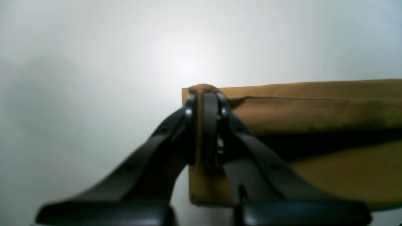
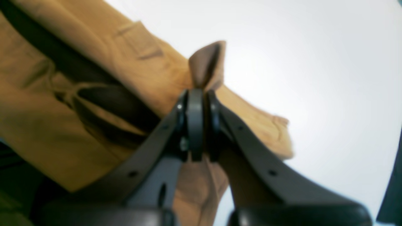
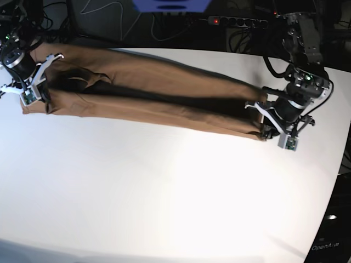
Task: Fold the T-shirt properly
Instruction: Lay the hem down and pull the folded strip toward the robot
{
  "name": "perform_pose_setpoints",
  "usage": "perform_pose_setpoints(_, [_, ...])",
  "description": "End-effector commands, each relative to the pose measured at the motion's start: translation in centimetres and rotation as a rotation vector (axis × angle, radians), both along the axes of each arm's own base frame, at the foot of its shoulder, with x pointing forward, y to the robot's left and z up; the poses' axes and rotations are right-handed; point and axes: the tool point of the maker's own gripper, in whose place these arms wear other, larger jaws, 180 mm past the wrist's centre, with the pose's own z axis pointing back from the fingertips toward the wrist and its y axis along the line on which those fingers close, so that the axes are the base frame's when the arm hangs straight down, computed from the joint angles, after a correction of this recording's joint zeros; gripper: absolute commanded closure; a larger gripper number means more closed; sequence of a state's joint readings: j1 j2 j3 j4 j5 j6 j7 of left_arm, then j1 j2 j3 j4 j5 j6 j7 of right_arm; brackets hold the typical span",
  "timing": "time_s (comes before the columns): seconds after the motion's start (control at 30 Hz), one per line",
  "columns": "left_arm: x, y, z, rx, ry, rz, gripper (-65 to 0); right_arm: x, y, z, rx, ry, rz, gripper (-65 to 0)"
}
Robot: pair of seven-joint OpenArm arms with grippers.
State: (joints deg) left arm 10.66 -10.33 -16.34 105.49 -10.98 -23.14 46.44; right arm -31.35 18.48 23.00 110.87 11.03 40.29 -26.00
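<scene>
Apparently taut T-shirt [image 3: 148,93] (tan), tools clamped

The setting is a robotics lab or test bench, not a home. A large white table [image 3: 164,181] with a rounded edge serves as the work surface, lit hard from above. Two robot arms are mounted at its far corners, one at the left [image 3: 19,52] and one at the right [image 3: 301,60]. Behind the far edge lie loose black cables [image 3: 164,27] and a power strip [image 3: 236,22] with a red light. A printed maker's mark [image 3: 324,246] sits at the near right.
</scene>
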Motion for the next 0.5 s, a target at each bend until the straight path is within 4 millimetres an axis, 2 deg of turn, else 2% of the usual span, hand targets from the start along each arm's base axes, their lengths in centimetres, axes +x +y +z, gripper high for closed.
perform_pose_setpoints(0.0, [0.7,0.1,1.2,-0.002,-0.048,-0.003,-2.3,0.5,0.1,1.0,0.008,-0.042,0.003,-0.1])
perform_pose_setpoints(0.3, [0.7,0.1,1.3,0.001,-0.05,-0.004,-2.3,-1.2,-1.7,0.9,0.005,-0.036,-0.09,-0.1])
perform_pose_setpoints(0.47, [0.7,0.0,1.3,-0.001,-0.049,-0.005,-2.3,-1.8,-1.5,0.5,0.019,-0.022,-0.103,-0.1])
